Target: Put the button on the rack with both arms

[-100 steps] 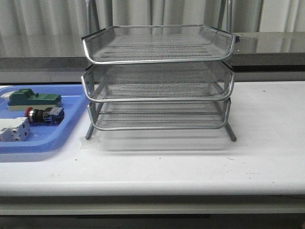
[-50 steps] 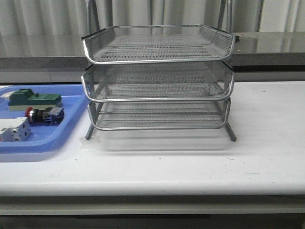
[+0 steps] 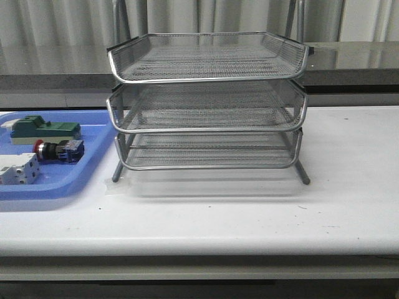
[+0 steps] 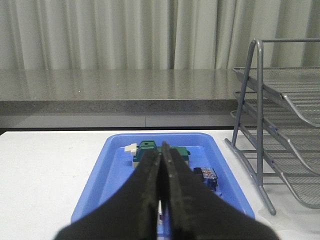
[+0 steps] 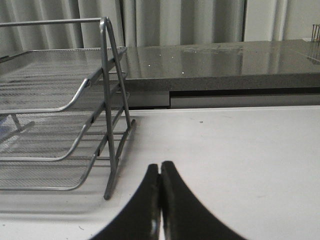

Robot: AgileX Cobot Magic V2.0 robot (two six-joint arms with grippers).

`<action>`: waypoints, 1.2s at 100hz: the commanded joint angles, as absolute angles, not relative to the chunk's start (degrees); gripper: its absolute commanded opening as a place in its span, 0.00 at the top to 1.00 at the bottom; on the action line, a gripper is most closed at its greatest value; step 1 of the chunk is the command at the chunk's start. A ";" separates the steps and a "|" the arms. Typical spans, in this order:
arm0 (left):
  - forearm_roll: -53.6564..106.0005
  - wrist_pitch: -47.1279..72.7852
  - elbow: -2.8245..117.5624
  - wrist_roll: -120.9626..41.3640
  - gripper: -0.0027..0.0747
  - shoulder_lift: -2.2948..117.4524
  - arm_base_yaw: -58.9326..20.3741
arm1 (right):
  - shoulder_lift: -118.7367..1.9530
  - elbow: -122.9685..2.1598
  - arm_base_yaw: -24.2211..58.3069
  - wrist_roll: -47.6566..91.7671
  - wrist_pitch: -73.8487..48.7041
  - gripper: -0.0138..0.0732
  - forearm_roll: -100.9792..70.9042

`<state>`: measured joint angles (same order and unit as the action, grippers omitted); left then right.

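Standing on the white table (image 3: 249, 212), the three-tier wire rack (image 3: 206, 106) was pictured with all its trays bare, seen off to one side of each gripper in the wrist views. Nothing was seen to have shifted across the preceding second: rack, blue tray (image 3: 75, 180) and its contents were held in the same places, which was judged to mean the task had not properly begun and no pick had yet been made.

The blue tray was shown directly ahead of the left gripper (image 4: 161, 165), beyond its fingertips. Inside it, the green-and-beige block (image 3: 43, 129) was placed farthest from that gripper, the white terminal block (image 3: 17, 169) nearest, and the button (image 3: 59, 150) between them, lying on its side with the red cap turned away from the rack. In the left wrist view only the button's blue rear block was made out, just beside the fingers; the rest was hidden behind them.

The left gripper was pictured clenched, its pads pressed together with nothing between them and nothing touched. The right gripper (image 5: 160, 172) was likewise clenched and empty, held over bare table with the rack's leg near its tips.
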<state>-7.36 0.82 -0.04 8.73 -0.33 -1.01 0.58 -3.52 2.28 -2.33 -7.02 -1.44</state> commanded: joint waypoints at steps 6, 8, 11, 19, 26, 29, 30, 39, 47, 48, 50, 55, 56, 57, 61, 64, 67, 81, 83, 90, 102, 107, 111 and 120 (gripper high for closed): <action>-7.25 -3.80 -2.74 9.20 0.99 -2.11 -1.00 | -2.77 -11.05 1.90 -2.00 -8.13 0.91 -2.38; -7.25 -3.80 -2.74 9.20 0.99 -2.11 -1.00 | -3.69 -12.14 1.90 -2.00 -9.08 0.91 -2.39; -7.25 -3.80 -2.74 9.20 0.99 -2.11 -1.00 | -5.06 -13.66 1.90 -2.00 -10.45 0.91 -2.39; -7.25 -3.80 -2.74 9.20 0.99 -2.11 -1.00 | -9.87 -18.59 1.90 -2.00 -15.19 0.91 -2.82; -7.25 -3.80 -2.74 9.20 0.99 -2.11 -1.00 | -14.52 -22.99 1.90 -2.00 -19.78 0.91 -3.87; -7.25 -3.80 -2.74 9.20 0.99 -2.11 -1.00 | -16.53 -24.76 1.90 -2.00 -21.65 0.91 -4.51; -7.25 -3.80 -2.74 9.20 0.99 -2.11 -1.00 | -17.04 -25.20 1.90 -2.00 -22.56 0.91 -4.64; -7.25 -3.80 -2.74 9.20 0.99 -2.11 -1.00 | -23.90 -30.60 1.90 -2.00 -27.66 0.91 -6.08; -7.25 -3.80 -2.74 9.20 0.99 -2.11 -1.00 | -29.99 -34.40 1.90 -2.00 -30.56 0.91 -7.74; -7.25 -3.80 -2.74 9.20 0.99 -2.11 -1.00 | -30.45 -34.64 1.90 -2.00 -30.66 0.91 -7.90; -7.25 -3.80 -2.74 9.20 0.99 -2.11 -1.00 | -31.78 -35.28 1.90 -2.00 -30.82 0.91 -8.62; -7.25 -3.80 -2.74 9.20 0.99 -2.11 -1.00 | -34.56 -36.35 1.90 -2.00 -30.63 0.91 -10.65; -7.25 -3.80 -2.74 9.20 0.99 -2.11 -1.00 | -34.92 -36.45 1.90 -2.00 -30.63 0.91 -11.33; -7.25 -3.80 -2.74 9.20 0.99 -2.11 -1.00 | -35.65 -36.61 1.90 -2.00 -30.63 0.91 -11.70; -7.25 -3.80 -2.74 9.20 0.99 -2.11 -1.00 | -37.62 -36.87 1.90 -2.00 -30.19 0.91 -14.17; -7.25 -3.80 -2.74 9.20 0.99 -2.11 -1.00 | -38.81 -36.87 1.90 -2.00 -29.84 0.91 -15.98; -7.25 -3.80 -2.74 9.20 0.99 -2.11 -1.00 | -39.95 -36.87 1.90 -2.00 -29.73 0.91 -17.77; -7.25 -3.80 -2.74 9.20 0.99 -2.11 -1.00 | -45.22 -36.87 1.90 -2.00 -29.60 0.91 -24.90; -7.25 -3.80 -2.74 9.20 0.99 -2.11 -1.00 | -46.07 -36.87 1.90 -2.00 -29.60 0.91 -25.72; -7.25 -3.80 -2.74 9.20 0.99 -2.11 -1.00 | -48.59 -36.87 1.90 -2.00 -29.56 0.87 -28.12; -7.25 -3.80 -2.74 9.20 0.99 -2.11 -1.00 | -52.33 -36.87 1.90 -1.90 -29.56 0.68 -32.38; -7.25 -3.80 -2.74 9.20 0.99 -2.11 -1.00 | -53.66 -36.87 2.09 -1.90 -29.37 0.56 -33.92; -7.25 -3.80 -2.74 9.20 0.99 -2.11 -1.00 | -54.74 -36.87 2.47 -1.90 -28.91 0.46 -34.96; -7.25 -3.80 -2.74 9.20 0.99 -2.11 -1.00 | -56.88 -36.87 3.68 -1.84 -26.93 0.34 -36.63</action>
